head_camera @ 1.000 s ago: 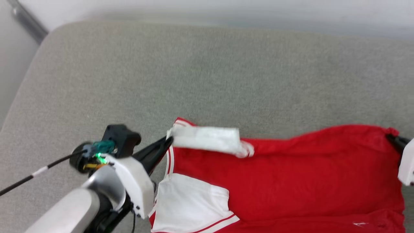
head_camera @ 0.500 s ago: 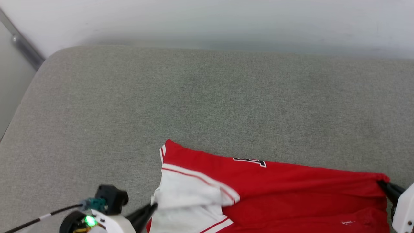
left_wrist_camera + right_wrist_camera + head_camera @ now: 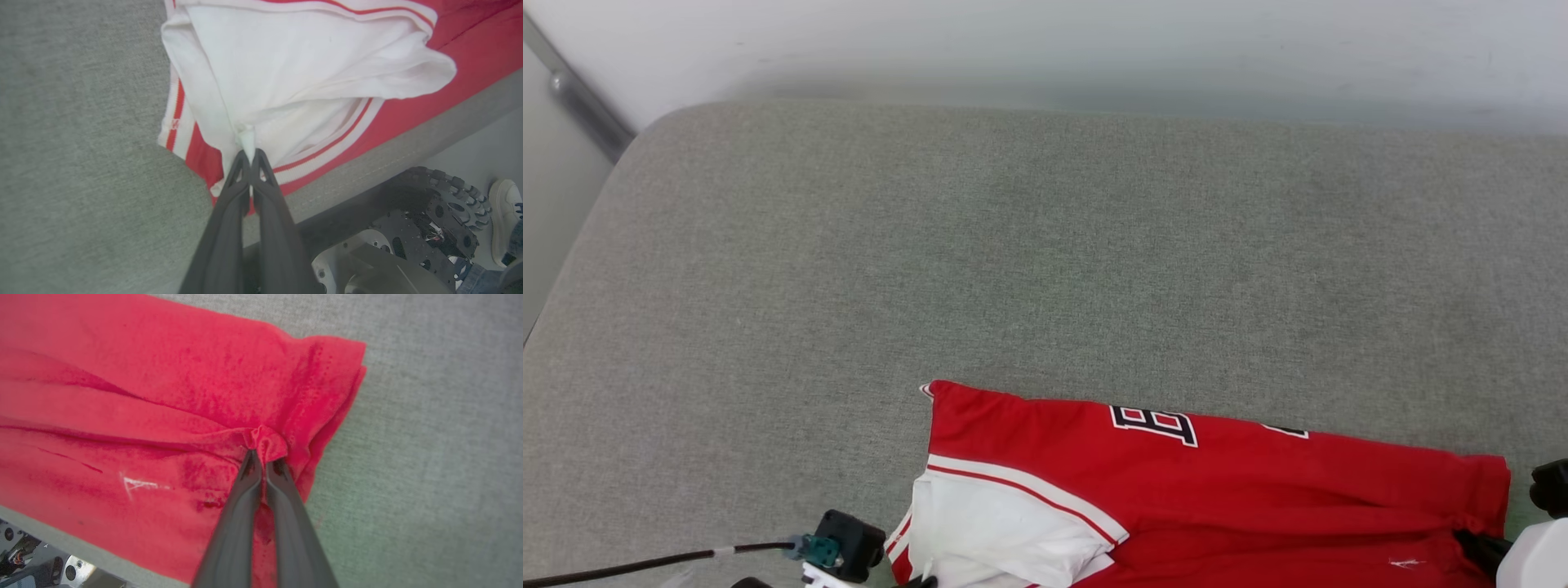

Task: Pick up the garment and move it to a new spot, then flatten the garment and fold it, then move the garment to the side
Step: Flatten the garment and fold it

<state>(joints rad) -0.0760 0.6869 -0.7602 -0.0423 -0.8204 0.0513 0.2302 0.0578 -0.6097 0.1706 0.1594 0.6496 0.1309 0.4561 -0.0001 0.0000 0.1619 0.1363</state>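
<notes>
Left gripper [image 3: 247, 153] has jaws pressed together on a nub of white sleeve and right gripper [image 3: 264, 454] pinches a red tuck near the hem, prob. so the garment [image 3: 1258, 490] is stretched lengthwise for folding. It lies along the grey cushion [image 3: 1013, 245]'s near edge: red, white sleeve, striped trim, black letters partly showing. It seems doubled over, tho the wrinkles make that unclear.

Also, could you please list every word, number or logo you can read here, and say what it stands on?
"B": black, white-outlined block letter on the garment's red chest; it could be an 8.
Second block letter beside it: only its edge shows, unreadable.
Small white mark on the red cloth: too small to read.
Small red mark on the striped trim: blurred.
</notes>
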